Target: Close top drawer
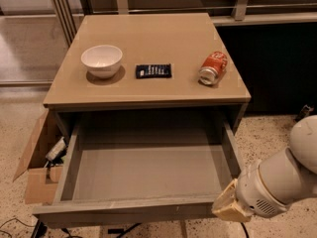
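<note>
Drawer [124, 213] is fully out, filling the lower centre of the frame. Gripper [229, 209] sits lower right at the front panel's right corner, likely staged to push it in. The claw is closed, and contact is unclear.

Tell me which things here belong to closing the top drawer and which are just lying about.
For the job: top drawer, pulled open; gripper, by its front corner.
Lying about: white bowl, black packet, tipped red soda can on the cabinet top; cardboard box beside it.
</note>
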